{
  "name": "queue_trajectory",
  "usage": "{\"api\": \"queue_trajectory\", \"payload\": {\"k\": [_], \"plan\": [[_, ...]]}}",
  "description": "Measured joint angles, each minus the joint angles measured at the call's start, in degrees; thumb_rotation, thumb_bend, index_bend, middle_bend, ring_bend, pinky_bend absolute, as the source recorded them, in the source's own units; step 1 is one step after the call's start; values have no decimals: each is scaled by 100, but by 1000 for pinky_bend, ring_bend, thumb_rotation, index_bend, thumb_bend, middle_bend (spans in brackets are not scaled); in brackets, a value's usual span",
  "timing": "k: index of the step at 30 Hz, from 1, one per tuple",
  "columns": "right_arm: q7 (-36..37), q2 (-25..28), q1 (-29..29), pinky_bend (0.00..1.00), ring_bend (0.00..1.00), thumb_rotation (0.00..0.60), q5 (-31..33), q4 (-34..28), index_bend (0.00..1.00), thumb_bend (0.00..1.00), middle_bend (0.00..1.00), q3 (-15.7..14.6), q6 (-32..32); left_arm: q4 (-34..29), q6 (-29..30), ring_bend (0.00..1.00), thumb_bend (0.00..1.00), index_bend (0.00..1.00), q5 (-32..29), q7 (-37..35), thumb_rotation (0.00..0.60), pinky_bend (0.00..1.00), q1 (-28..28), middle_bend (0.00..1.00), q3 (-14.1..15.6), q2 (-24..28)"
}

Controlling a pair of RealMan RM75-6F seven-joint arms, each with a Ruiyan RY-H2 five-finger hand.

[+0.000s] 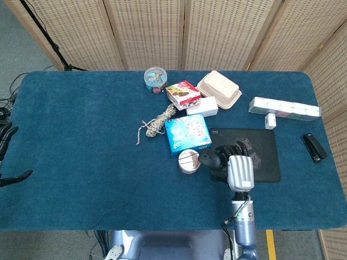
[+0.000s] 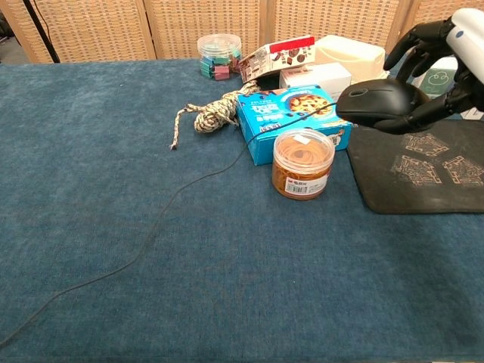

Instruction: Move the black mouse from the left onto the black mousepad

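My right hand [image 1: 234,162] [image 2: 442,64] grips the black mouse [image 1: 209,158] [image 2: 376,102] and holds it lifted off the table, just past the left edge of the black mousepad [image 1: 260,160] [image 2: 423,181]. The mouse's thin cable [image 2: 174,200] trails down and left across the blue cloth, passing over the blue cookie box [image 2: 291,117]. Only dark fingers of my left hand [image 1: 8,157] show at the far left edge of the head view, well away from the mouse; the hand is open and empty.
An orange-filled jar [image 1: 188,161] [image 2: 302,162] stands just left of the mousepad, below the mouse. A rope bundle [image 1: 157,122], snack box [image 1: 183,95], takeaway container [image 1: 219,90], small tub [image 1: 155,78], white boxes [image 1: 284,108] and a stapler [image 1: 313,147] lie around.
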Motion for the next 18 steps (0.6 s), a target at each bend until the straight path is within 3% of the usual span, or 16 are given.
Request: {"api": "queue_trajectory", "payload": {"k": [8,14,18], "plan": [[-166,47,242,159,353,600,1129,562,376,111,530,740,-121,-15,-53,0,106,0,-31,-24,600,0,-17,0,-8,18],[-460,-246,441,159,358,600,2033,889,375,111,530,1051,-5,-3,-90,0,106,0,-27,-107,600,0,-28,0,-4,48],[-648,-508,544,159,359,600,2362,1005,375,111,530,1098,273,22,-78,0,105,0,-8,-228,600,0,-18,0,0,76]]}}
